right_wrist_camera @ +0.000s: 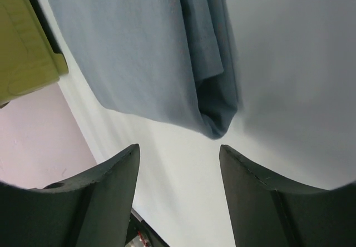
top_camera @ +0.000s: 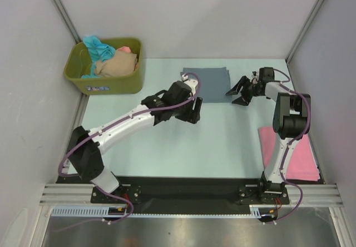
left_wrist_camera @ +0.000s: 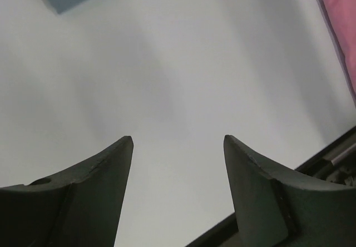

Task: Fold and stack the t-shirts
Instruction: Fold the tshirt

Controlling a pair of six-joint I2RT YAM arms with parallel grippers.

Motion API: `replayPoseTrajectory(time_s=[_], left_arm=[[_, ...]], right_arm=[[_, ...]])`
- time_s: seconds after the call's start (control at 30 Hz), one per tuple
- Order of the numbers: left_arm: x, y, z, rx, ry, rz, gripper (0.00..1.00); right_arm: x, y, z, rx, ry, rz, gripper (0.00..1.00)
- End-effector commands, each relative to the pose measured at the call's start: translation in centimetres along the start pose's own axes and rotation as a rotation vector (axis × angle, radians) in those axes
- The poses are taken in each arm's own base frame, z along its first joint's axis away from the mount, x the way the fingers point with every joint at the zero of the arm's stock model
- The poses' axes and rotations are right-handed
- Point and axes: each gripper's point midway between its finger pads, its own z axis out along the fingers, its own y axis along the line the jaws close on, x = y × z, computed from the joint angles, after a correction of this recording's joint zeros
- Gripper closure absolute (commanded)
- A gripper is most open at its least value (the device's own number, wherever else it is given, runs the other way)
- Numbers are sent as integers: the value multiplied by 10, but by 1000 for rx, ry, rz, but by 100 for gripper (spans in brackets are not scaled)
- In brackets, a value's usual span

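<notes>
On the bench (top_camera: 222, 141), a tub (top_camera: 111, 84) at far left holds a teal shirt (top_camera: 98, 47) and a beige shirt (top_camera: 114, 66). A pink shirt (top_camera: 300, 158) lies flat at near right, and a folded grey shirt (top_camera: 207, 80) lies at far centre. The left end effector (top_camera: 193, 111) and right end effector (top_camera: 240, 92) flank the grey one, both with jaws apart and empty.

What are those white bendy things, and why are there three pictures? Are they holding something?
They are two robot arms, a left arm and a right arm, bolted to a table. The big picture looks down from above. The other two come from little cameras on the wrists, so each shows its own dark fingers. A folded grey-blue shirt lies at the far side, a pink shirt lies flat by the right arm's base, and a green tub holds more crumpled shirts. The left tool and the right tool are both open and hold nothing.
</notes>
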Motion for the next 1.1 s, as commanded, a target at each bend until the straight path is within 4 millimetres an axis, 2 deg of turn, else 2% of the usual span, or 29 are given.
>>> replayPoseTrajectory(time_s=[0.0, 0.17, 0.37, 0.47, 0.57, 0.63, 0.67, 0.7, 0.77, 0.8, 0.83, 0.87, 0.9, 0.93, 0.97, 1.0, 1.03, 1.07], left_arm=[[-4, -4, -30, 6, -52, -12, 28], [1, 8, -44, -36, -62, -5, 28], [-5, 13, -56, -56, -87, 28, 27], [-6, 13, -56, -55, -87, 44, 27], [-7, 11, -57, -45, -91, 55, 27], [-6, 11, -57, -42, -90, 58, 27], [-6, 11, -57, -43, -89, 60, 27], [-5, 12, -57, -44, -87, 60, 27], [-4, 14, -57, -52, -87, 63, 27], [-4, 14, -56, -55, -88, 63, 27], [-3, 16, -57, -60, -87, 64, 27], [-2, 17, -57, -65, -87, 66, 27], [-3, 19, -58, -72, -94, 68, 27], [-2, 21, -59, -81, -92, 69, 27], [1, 24, -59, -94, -92, 67, 27], [1, 25, -60, -98, -98, 65, 27], [7, 27, -58, -104, -88, 66, 28], [8, 28, -58, -104, -88, 63, 28]], right_arm=[[-13, 1, 11, -59, -21, -55, 36], [-14, -13, 25, -60, -6, -14, 33], [-21, -19, 29, -35, -30, 8, 33], [-24, -21, 32, -33, -37, 19, 38], [-24, -22, 35, -35, -37, 27, 48], [-19, -21, 38, -39, -28, 23, 61], [-17, -19, 39, -42, -24, 19, 61], [-12, -18, 41, -46, -17, 14, 72], [1, -12, 42, -47, -1, 14, 84], [7, -5, 45, -57, 0, 9, 97], [26, -13, 48, -40, 26, 47, 100], [30, -6, 43, -52, 8, 55, 100], [37, 9, 48, -90, -5, 76, 100], [47, 13, 47, -103, -12, 87, 100], [62, 11, 43, -94, -16, 109, 100], [78, 21, 47, -101, -2, 114, 100], [86, 22, 47, -84, -12, 127, 100], [106, 14, 49, -61, 14, 150, 100]])
